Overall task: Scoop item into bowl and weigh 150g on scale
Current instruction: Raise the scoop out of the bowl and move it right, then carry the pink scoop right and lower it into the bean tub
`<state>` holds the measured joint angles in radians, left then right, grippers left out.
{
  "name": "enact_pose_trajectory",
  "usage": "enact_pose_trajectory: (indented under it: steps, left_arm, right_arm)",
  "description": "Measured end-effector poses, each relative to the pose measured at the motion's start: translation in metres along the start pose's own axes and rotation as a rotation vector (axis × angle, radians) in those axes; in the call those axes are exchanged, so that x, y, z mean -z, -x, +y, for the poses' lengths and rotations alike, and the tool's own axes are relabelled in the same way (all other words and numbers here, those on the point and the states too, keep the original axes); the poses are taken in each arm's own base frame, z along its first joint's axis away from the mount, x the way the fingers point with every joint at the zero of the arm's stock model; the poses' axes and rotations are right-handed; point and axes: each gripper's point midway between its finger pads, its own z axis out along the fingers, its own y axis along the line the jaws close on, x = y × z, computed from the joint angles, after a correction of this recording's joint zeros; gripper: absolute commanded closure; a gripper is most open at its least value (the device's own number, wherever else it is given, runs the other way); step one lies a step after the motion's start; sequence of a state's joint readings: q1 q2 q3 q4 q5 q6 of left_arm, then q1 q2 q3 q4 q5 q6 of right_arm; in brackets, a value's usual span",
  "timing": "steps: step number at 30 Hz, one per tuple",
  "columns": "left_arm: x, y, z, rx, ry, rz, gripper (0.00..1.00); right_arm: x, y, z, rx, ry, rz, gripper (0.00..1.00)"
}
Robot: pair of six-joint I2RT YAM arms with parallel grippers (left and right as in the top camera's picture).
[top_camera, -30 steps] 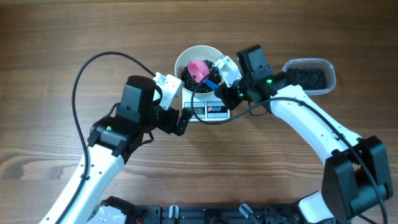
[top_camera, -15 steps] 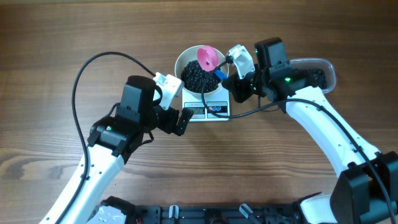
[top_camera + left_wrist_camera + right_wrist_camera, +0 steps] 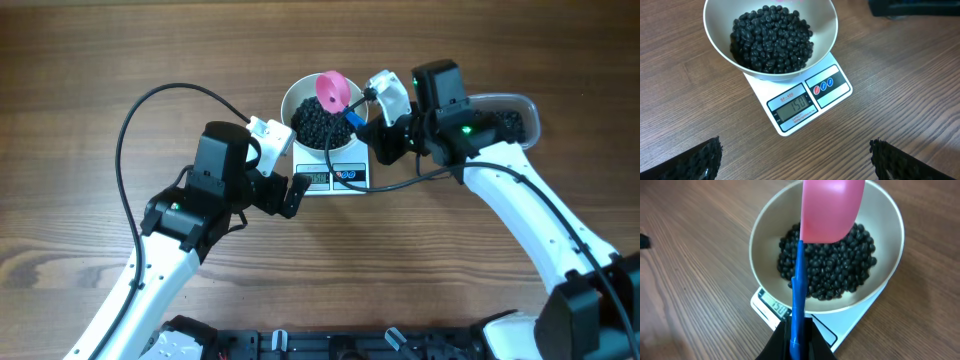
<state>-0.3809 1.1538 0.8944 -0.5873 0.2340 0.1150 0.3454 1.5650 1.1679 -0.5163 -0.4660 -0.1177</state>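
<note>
Table (image 3: 100, 60): brown wood, grain running left-right, bare over most of surface.
Spoon (image 3: 333, 90): pink rounded head, slim blue handle (image 3: 798, 290), lifted off table, head tilted away in right wrist view.
Tub (image 3: 533, 118): clear plastic, rounded-rectangular, far right side of table, left part covered.

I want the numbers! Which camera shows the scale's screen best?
Left wrist view: the screen of the scale is big and readable. Overhead it is too tiny; in the right wrist view it is partly hidden.
</note>
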Motion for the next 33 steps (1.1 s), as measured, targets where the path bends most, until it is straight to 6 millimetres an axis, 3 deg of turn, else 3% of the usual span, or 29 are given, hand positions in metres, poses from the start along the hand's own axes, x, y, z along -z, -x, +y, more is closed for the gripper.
enact_pose_trajectory:
  steps: [4,12,22,33]
  left_arm:
    - [0.0,0.0,0.0,0.0,0.0,0.0,0.0]
    - [0.0,0.0,0.0,0.0,0.0,0.0,0.0]
    - [0.0,0.0,0.0,0.0,0.0,0.0,0.0]
    - [0.0,0.0,0.0,0.0,0.0,0.0,0.0]
  right_arm:
    - [0.016,0.009,-0.002,-0.011,-0.012,-0.045,0.96]
    - [0.067,0.016,-0.049,-0.132,-0.123,-0.137,0.96]
    - [0.13,-0.04,-0.121,-0.409,-0.283,-0.096,0.96]
    - [0.16,-0.09,-0.158,-0.418,-0.46,0.04,0.96]
